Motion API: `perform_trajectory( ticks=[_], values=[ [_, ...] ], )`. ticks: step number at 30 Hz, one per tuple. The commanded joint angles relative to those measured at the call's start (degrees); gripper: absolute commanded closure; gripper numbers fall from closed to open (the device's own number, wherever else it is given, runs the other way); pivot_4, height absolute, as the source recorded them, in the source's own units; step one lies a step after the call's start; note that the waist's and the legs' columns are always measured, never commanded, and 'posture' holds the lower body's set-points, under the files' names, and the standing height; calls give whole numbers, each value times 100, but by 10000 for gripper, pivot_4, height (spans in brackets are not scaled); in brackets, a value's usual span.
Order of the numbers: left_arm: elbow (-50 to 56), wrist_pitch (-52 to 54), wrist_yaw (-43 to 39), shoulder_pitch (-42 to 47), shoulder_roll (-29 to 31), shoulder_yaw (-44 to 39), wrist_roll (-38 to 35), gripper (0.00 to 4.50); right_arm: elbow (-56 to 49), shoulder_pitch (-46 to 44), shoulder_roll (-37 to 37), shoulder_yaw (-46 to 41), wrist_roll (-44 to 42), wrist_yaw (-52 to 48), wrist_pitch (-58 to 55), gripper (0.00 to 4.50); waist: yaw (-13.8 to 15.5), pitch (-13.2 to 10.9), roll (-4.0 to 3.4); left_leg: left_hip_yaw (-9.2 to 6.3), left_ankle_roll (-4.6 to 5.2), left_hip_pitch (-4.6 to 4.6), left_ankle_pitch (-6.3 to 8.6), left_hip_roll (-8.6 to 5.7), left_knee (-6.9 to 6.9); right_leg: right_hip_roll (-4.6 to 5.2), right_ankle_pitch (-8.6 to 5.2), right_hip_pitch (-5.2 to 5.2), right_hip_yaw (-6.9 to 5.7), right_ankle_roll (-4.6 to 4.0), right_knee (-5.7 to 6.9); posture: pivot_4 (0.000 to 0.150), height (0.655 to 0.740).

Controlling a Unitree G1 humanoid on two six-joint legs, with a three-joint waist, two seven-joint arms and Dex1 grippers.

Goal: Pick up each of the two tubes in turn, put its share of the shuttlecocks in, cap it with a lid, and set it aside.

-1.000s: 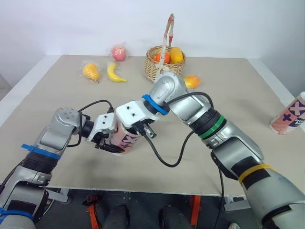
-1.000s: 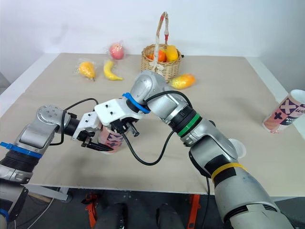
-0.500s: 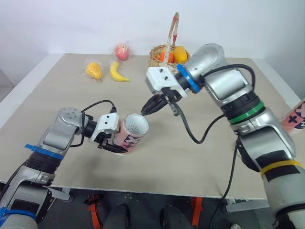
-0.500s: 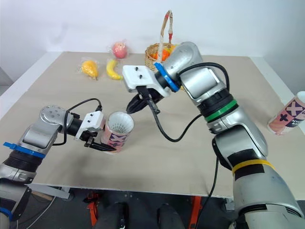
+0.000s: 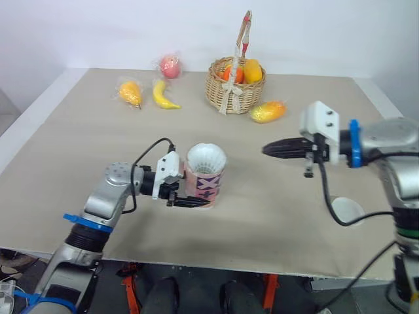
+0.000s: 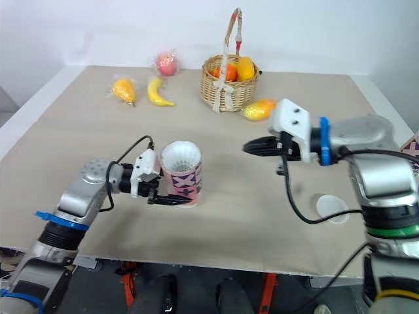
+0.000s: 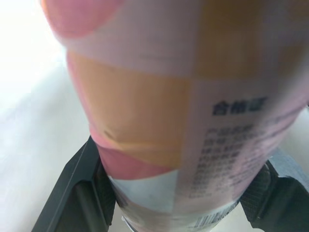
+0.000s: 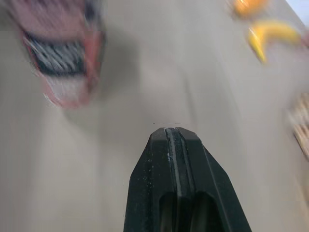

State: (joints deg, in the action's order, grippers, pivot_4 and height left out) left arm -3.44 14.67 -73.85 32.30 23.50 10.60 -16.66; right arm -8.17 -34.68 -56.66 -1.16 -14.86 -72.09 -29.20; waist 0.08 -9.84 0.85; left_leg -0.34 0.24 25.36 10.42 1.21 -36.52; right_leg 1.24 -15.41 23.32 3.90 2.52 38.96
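A pink patterned tube [image 5: 205,184] stands upright near the table's front, with the white feathers of a shuttlecock [image 5: 207,157] showing in its open mouth. My left gripper [image 5: 191,199] is shut on the tube's lower part from the left. In the left wrist view the tube [image 7: 193,96] sits between both black fingers [image 7: 72,193]. My right gripper [image 5: 266,150] hangs in the air to the right of the tube, shut and holding nothing, its tip towards the tube. A white lid [image 5: 347,210] lies flat at the front right. A sliver of the second tube [image 6: 415,142] shows at the right edge.
A wicker basket [image 5: 223,95] of fruit stands at the back centre, with a wrapped mango [image 5: 267,111] beside it. A banana [image 5: 162,95], an orange fruit [image 5: 130,93] and an apple [image 5: 170,65] lie at the back left.
My right gripper has drawn away from the tube's mouth, far to the right. The left gripper has tilted the tube upright. The camera has shifted too.
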Motion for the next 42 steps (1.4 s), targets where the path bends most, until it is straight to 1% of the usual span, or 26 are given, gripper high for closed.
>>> perform_trajectory(
  ticks=[1, 3, 4, 5, 7, 8, 9, 10, 15, 20, 25, 36, 38, 39, 40, 41, 42],
  values=[
    [-25, -10, 231, 64, -228, -21, -172, 15981, 485, 271, -478, -221, 347, 95, 346, 44114, -7, -1, 0, 3, 0, -1, 0, 0, 0, -1, 0, 1, 1, 0, 0, 1500, 7400],
    [-129, -6, 265, 97, -379, 30, -189, 15981, 1059, 352, -745, -123, 612, 92, 635, 44114, -63, -4, -3, 16, 0, -7, -2, 2, -3, -2, 2, 3, 11, 0, 1, 1500, 7400],
    [-176, -19, 288, 105, -448, 60, -180, 15981, 1354, 375, -854, -71, 742, 90, 775, 38407, -90, -4, -2, 20, 1, -10, -4, 2, -4, -1, 4, 1, 14, 5, 1, 1500, 7400],
    [-218, -15, 297, 109, -509, 93, -169, 15981, 1616, 386, -941, -27, 826, 56, 897, 34958, -122, -4, -2, 24, 1, -17, -5, 2, -4, -1, 5, -3, 17, 9, 1, 1500, 7400],
    [-289, 15, 290, 101, -638, 176, -163, 15981, 2200, 412, -1138, 113, 1077, 0, 1290, 25032, -130, -4, -1, 28, 2, -20, -6, 2, -5, -1, 4, -6, 20, 16, 0, 1500, 7400],
    [-296, 29, 273, 82, -675, 226, -153, 15981, 2455, 382, -1193, 163, 1165, -17, 1427, 21034, -134, -4, -1, 29, 2, -21, -6, 2, -5, -1, 4, -6, 21, 16, 1, 1500, 7400],
    [-299, 52, 250, 62, -693, 287, -127, 15981, 2680, 314, -1218, 189, 1208, -57, 1497, 15299, -140, -4, -1, 31, 2, -21, -6, 2, -4, -1, 4, -5, 24, 15, 1, 1500, 7400],
    [-298, 54, 231, 42, -694, 340, -98, 15981, 2845, 250, -1223, 201, 1224, -102, 1549, 11844, -149, -4, -2, 34, 2, -23, -6, 2, -3, -2, 5, -4, 28, 14, 1, 1500, 7400],
    [-402, -99, 211, 3, -604, 554, 92, 15981, 3939, -225, -1072, 435, 1472, -178, 1679, 11844, -187, -3, -12, 37, 2, -26, -6, 3, 2, -8, 8, -2, 39, 9, 1, 1500, 7400],
    [-560, -410, 259, -26, -547, 631, 287, 15981, 4551, -358, -888, 634, 1598, -338, 1729, 11844, -186, -3, -12, 34, 1, -27, -6, 3, 0, -9, 9, -8, 37, 7, 1, 1500, 7400],
    [-607, -609, 308, -108, -519, 663, 360, 15981, 4603, -285, -859, 691, 1574, -612, 1580, 11844, -184, -2, -15, 39, 1, -27, -6, -1, 0, -4, 11, -7, 43, 11, 1, 1500, 7400],
    [-630, -726, 338, -181, -434, 760, 404, 15981, 4671, -112, -791, 863, 1829, -647, 1510, 11844, -185, 0, -17, 38, 1, -32, -7, 1, -3, -7, 15, -11, 43, 12, 2, 1500, 7400],
    [-531, -430, 280, -152, -408, 729, 259, 15981, 4677, -65, -747, 892, 1809, -779, 1484, 16823, -186, 0, -17, 36, 1, -33, -7, 1, -4, -8, 15, -14, 42, 12, 2, 1500, 7400],
    [-480, -288, 241, -135, -389, 727, 197, 15981, 4685, -52, -728, 903, 1806, -838, 1489, 18599, -186, 0, -16, 35, 1, -35, -7, 1, -4, -8, 15, -16, 41, 12, 2, 1500, 7400],
    [-421, -113, 209, -123, -362, 726, 126, 15981, 4684, -49, -703, 897, 1791, -880, 1472, 24286, -186, 0, -16, 35, 1, -37, -7, 1, -5, -8, 15, -19, 41, 12, 2, 1500, 7400],
    [-399, 4, 185, -104, -340, 735, 90, 15981, 4695, -61, -679, 893, 1788, -910, 1465, 28169, -187, 0, -14, 34, 1, -39, -7, 1, -5, -8, 15, -22, 40, 13, 2, 1500, 7400],
    [-384, 35, 135, -97, -285, 774, 113, 15981, 4661, -47, -664, 894, 1786, -946, 1479, 33522, -188, 0, -13, 34, 1, -45, -7, 1, -6, -8, 15, -29, 40, 13, 2, 1500, 7400]
  ],
)
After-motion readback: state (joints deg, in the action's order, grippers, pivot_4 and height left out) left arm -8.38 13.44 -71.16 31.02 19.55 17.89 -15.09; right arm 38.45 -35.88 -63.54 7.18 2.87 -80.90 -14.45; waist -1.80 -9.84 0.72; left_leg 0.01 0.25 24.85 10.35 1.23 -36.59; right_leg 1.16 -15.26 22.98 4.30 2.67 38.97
